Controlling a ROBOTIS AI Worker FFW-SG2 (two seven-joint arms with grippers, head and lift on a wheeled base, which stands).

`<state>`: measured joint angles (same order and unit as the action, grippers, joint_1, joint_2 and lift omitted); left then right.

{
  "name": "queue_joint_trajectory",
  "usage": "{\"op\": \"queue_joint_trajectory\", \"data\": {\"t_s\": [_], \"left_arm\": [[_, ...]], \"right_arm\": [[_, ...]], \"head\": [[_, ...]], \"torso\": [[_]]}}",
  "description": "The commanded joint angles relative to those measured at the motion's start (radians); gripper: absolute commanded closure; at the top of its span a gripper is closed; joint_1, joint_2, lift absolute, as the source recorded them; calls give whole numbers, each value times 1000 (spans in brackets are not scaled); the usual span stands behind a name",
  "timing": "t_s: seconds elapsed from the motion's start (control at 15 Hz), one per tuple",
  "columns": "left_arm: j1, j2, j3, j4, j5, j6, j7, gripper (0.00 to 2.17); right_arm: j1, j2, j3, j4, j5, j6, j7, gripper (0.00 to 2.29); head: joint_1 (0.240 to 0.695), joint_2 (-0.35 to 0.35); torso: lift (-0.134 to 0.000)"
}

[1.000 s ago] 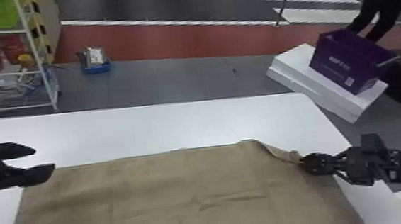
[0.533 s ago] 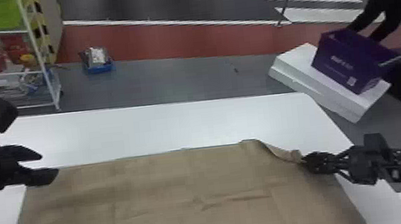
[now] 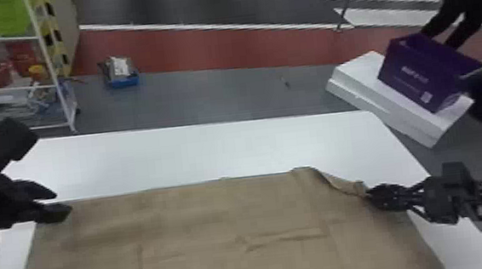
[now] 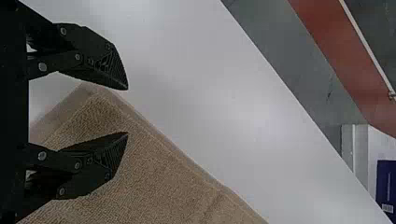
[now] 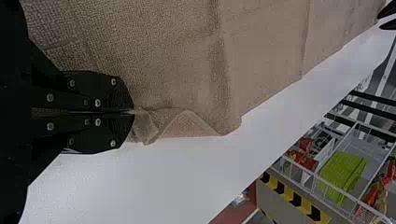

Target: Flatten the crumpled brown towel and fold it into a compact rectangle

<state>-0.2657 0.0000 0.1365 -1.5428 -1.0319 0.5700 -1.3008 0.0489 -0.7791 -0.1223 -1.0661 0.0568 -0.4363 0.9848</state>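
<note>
The brown towel [image 3: 203,234] lies spread over the white table, mostly flat with a few creases. At its far left corner my left gripper [image 3: 63,203] stands open; in the left wrist view the same gripper [image 4: 127,111] has its fingers parted over the corner of the towel [image 4: 163,182]. My right gripper [image 3: 368,193] is shut on the towel's far right corner. From the right wrist view, the right gripper [image 5: 133,112] pinches the bunched edge, and beside it the towel [image 5: 187,126] is lifted and turned over in a small fold.
Bare white tabletop [image 3: 195,154] runs beyond the towel to the table's far edge. Past that edge stand a wire shelf [image 3: 54,78] at the left, a small blue bin [image 3: 122,79] on the floor, and a purple box [image 3: 426,72] on white slabs at the right.
The left arm has shifted and turned a little at the towel's corner, its gripper staying open and moving slightly right. My right gripper keeps its hold, nearly still.
</note>
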Motion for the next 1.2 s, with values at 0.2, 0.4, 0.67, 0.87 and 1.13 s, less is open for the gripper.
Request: {"op": "queue_joint_trajectory", "data": {"t_s": [0.2, 0.4, 0.67, 0.87, 1.13], "left_arm": [[-18, -3, 3, 33, -10, 0, -3, 731], [-13, -3, 5, 32, -13, 3, -3, 1433], [5, -3, 17, 13, -2, 3, -9, 1517], [42, -3, 44, -68, 16, 21, -18, 1831], [60, -3, 61, -123, 41, 31, -20, 1801]], "right_arm": [[2, 0, -2, 0, 0, -3, 0, 1099], [2, 0, -2, -2, 0, -6, 0, 1102], [2, 0, -10, -6, -5, -25, 0, 1099], [11, -8, -31, -12, -11, -58, 12, 1102], [17, -14, -37, -14, -11, -58, 14, 1099]], "head": [[695, -252], [695, -251], [695, -247], [695, -243], [695, -242]], "torso": [[-124], [-124], [-124], [-124], [-124]]}}
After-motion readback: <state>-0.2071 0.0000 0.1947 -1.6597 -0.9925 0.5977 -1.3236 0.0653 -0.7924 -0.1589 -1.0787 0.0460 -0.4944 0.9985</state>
